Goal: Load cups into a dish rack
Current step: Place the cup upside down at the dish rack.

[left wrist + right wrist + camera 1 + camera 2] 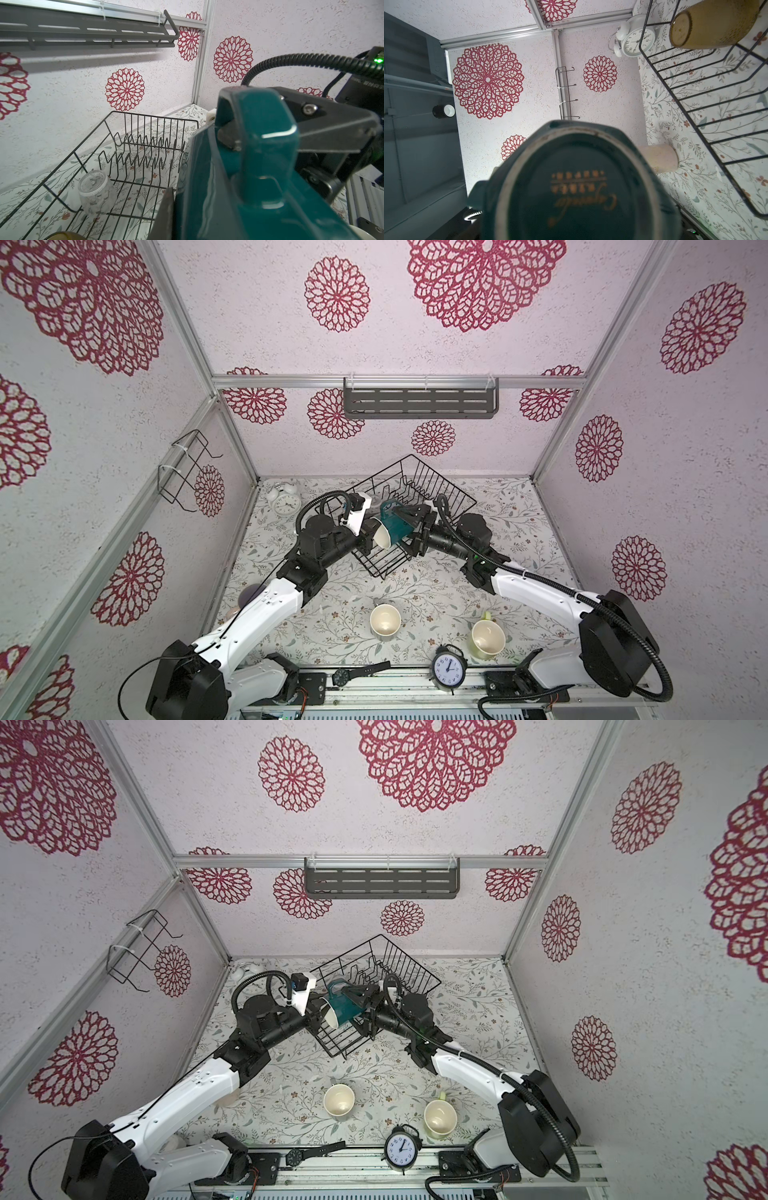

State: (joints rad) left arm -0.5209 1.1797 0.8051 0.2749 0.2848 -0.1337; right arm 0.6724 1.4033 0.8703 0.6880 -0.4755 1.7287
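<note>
Item: teal mug [395,524] — glazed ceramic, cream inside. Judged stiff, fairly heavy for its size, slick on the glaze and liable to chip against wire. Best holds, by judgement: the rim wall, pinched inside and out, or the handle [255,116]; the round body gives little purchase. Position: in the air over the middle of the rack [444,479], lying on its side, with its mouth toward the left arm, its base toward the right arm and the handle on the upper side. Left gripper [371,537]: closed tight on the rim wall at the mouth, one finger [165,207] showing outside the wall; it appears to carry the mug. Right gripper [402,531]: jaws wide, straddling the base end, the upper finger [332,122] reaching in under the handle loop to the body — whether the jaws press on the mug cannot be told. Also in the rack: clear glass [96,193] and amber tumbler [714,22], both on the wire floor, apart from the mug.
</note>
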